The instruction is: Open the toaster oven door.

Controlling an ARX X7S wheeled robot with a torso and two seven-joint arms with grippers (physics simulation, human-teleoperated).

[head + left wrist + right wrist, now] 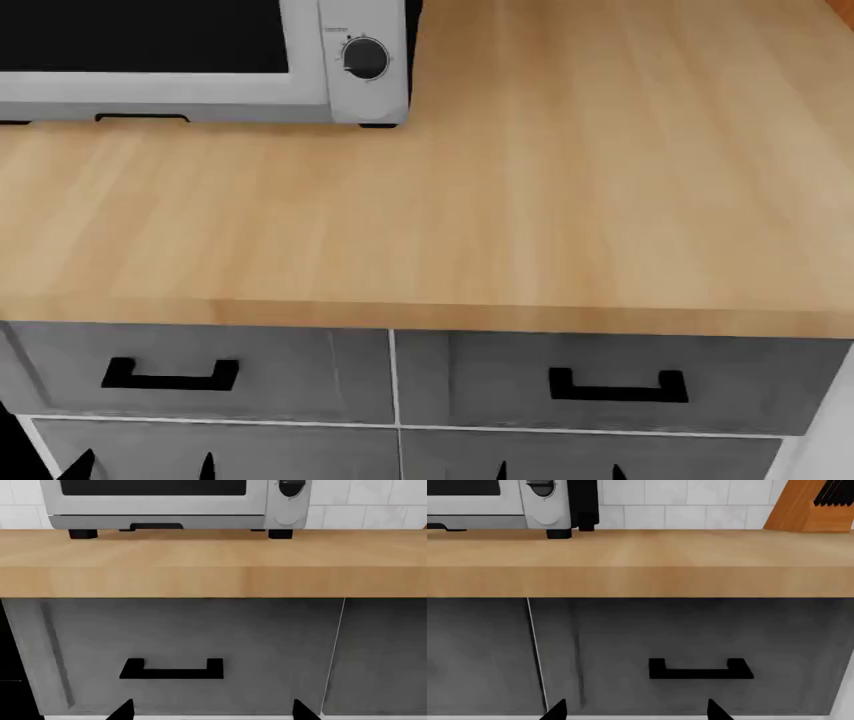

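The silver-white toaster oven point(200, 60) stands at the back left of the wooden counter point(534, 200). Its door point(134, 40), with dark glass, looks shut; only its lower part shows and the bar handle is out of view. One black knob point(364, 57) shows on its side panel. The oven also shows in the left wrist view point(173, 505) and the right wrist view point(494, 505). My left gripper point(212, 711) is open and empty, low in front of a grey drawer. My right gripper point(635, 710) is open and empty, low in front of the drawer beside it.
Two grey drawer fronts with black handles point(171, 376) point(618, 386) sit under the counter edge, with more fronts below. A wooden knife block point(817, 505) stands at the back right against the white tiled wall point(694, 500).
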